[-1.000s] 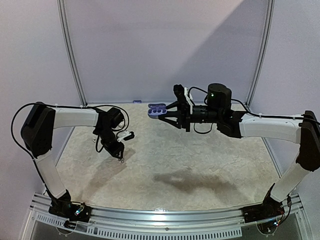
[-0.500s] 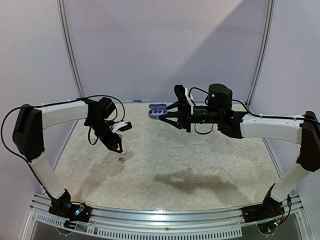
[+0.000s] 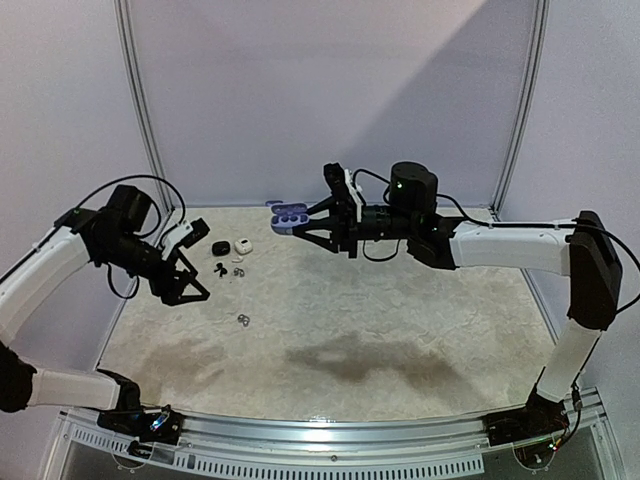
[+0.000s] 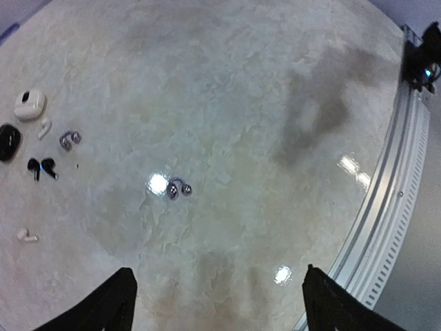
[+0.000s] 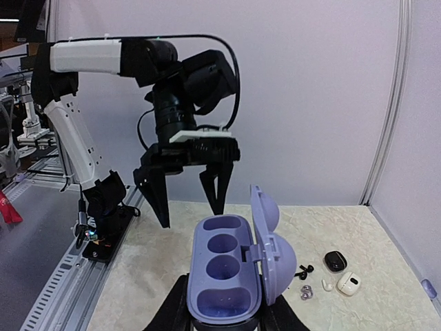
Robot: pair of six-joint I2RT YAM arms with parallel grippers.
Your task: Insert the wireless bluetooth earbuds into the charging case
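- The charging case [image 5: 227, 276], a lavender one with its lid swung open, is pinched at its base by the jaws of the right gripper [image 3: 308, 222] and held up in the air over the far side of the desk [image 3: 400, 300].
- Its hollows look empty, so I'd say no bud has gone in yet and the inserting itself has not begun.
- The wireless bluetooth earbuds [image 3: 243, 320] all lie loose on the desk.
- A lone silvery pair [image 4: 178, 189] sits by itself.
- A second silvery pair [image 4: 69, 140], a black pair [image 4: 41, 167] and white buds [image 4: 27, 236] cluster near a black case [image 4: 8, 141] and a white case [image 4: 29, 105].
- The left gripper [image 3: 188, 297] hangs over the left side, jaws spread wide with nothing between them.
- Left to do, as I judge it: pick up a bud, carry it across, seat it, then repeat.
- The top view shows both arms well apart, but the buds are mere specks there.
- Only the right wrist view looks into the case from up close.
- The left wrist view looks down at a slant and tells the buds apart by colour; the lavender case is out of its sight.
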